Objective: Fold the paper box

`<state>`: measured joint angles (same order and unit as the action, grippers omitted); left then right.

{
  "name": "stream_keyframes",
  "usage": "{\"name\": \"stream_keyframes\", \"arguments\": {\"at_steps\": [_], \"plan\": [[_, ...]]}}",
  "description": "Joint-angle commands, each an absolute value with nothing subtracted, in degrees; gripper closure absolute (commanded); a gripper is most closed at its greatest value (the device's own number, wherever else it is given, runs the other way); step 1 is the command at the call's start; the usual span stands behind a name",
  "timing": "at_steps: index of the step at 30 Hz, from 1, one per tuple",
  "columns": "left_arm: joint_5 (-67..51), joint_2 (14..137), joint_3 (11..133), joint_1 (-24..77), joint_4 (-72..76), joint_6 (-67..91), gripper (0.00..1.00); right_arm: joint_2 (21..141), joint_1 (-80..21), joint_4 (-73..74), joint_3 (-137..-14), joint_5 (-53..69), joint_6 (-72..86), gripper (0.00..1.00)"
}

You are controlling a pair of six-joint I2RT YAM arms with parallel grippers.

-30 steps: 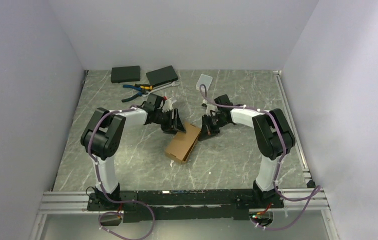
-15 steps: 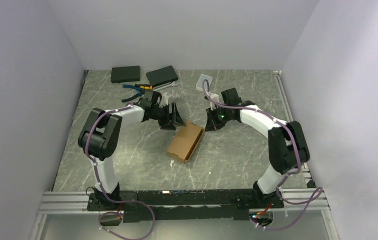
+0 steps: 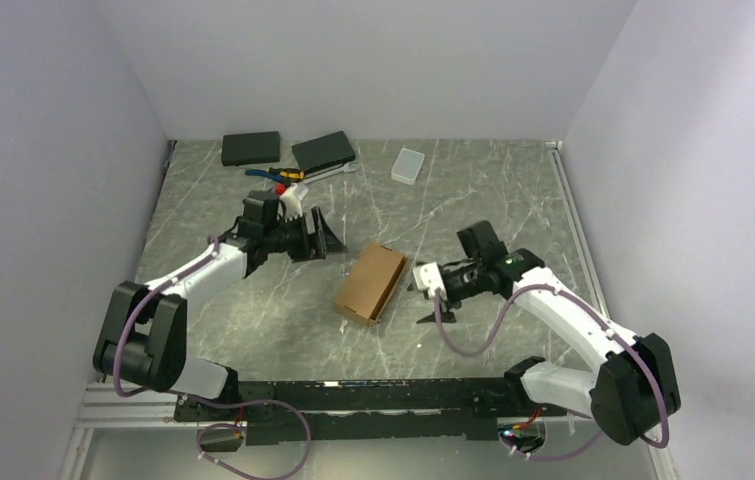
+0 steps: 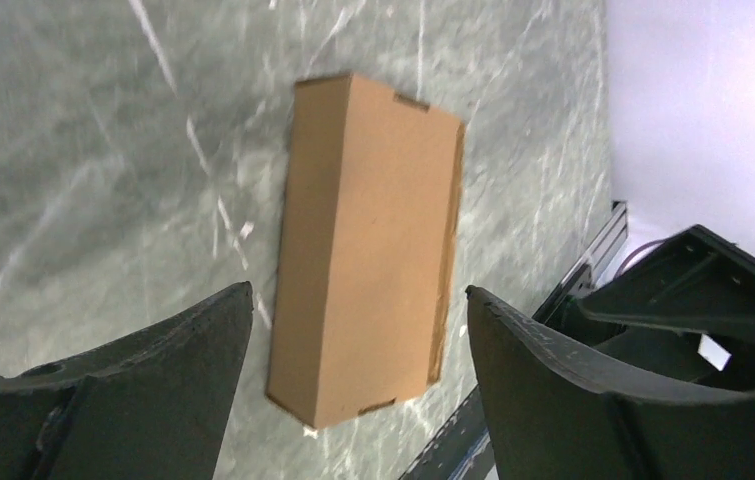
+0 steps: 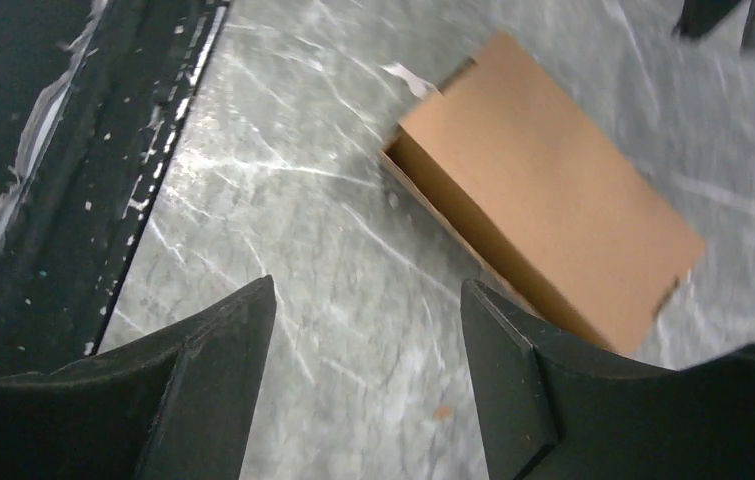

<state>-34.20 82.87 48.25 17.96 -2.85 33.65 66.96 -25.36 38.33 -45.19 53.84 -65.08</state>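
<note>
Now, your paper box [image 3: 368, 283] lies, one long side still open, on the table [image 3: 253, 300] between the arms, touched by neither. Judge it light, hollow, stiff yet crushable, so pinch gently across its narrow width. Its long axis runs diagonally, near-left to far-right. Left gripper [image 3: 318, 233] and right gripper [image 3: 427, 296] both gape wide, empty.

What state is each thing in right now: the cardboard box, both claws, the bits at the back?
Brown cardboard paper box: partly folded, one long side still open, lying on the table, untouched.
Left gripper: open, empty.
Right gripper: open, empty.
Two flat black rectangular boxes: closed, lying flat.
Small translucent white plastic case: lying flat; lid state unclear.
</note>
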Motion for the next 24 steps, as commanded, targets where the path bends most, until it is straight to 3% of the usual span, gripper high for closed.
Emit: {"name": "stream_keyframes", "arguments": {"at_steps": [1,3,4,5,7,8,14,18,24], "plan": [[-34.8,79.9,41.3,17.7,3.1,36.5,0.22,68.2,-31.6,34.9,-43.5,53.6,-84.4,0.31],[-35.9,80.9,40.2,17.7,4.0,37.1,0.33,69.9,-35.1,29.6,-43.2,50.4,-80.9,0.38],[-36.5,81.6,40.2,17.7,4.0,37.2,0.39,70.7,-37.0,26.6,-42.9,48.1,-78.6,0.46],[-37.4,82.5,40.3,17.7,4.2,37.3,0.43,71.4,-38.7,24.0,-43.0,45.7,-75.8,0.58],[-38.7,83.8,40.2,17.8,5.1,37.8,0.50,73.5,-41.0,24.2,-44.5,42.7,-74.2,0.92],[-38.9,84.3,40.1,17.8,5.4,37.8,0.51,74.6,-41.8,25.8,-45.4,42.0,-74.9,1.00],[-40.3,87.4,40.0,18.2,7.5,38.2,0.54,81.7,-45.5,32.7,-47.8,35.9,-79.7,1.00],[-40.9,89.4,40.1,19.0,8.6,38.5,0.57,85.5,-48.6,25.7,-48.0,28.4,-73.4,1.00],[-40.5,93.4,39.8,22.1,10.3,38.5,0.68,89.4,-51.3,15.6,-49.6,22.6,-64.4,1.00]]}}
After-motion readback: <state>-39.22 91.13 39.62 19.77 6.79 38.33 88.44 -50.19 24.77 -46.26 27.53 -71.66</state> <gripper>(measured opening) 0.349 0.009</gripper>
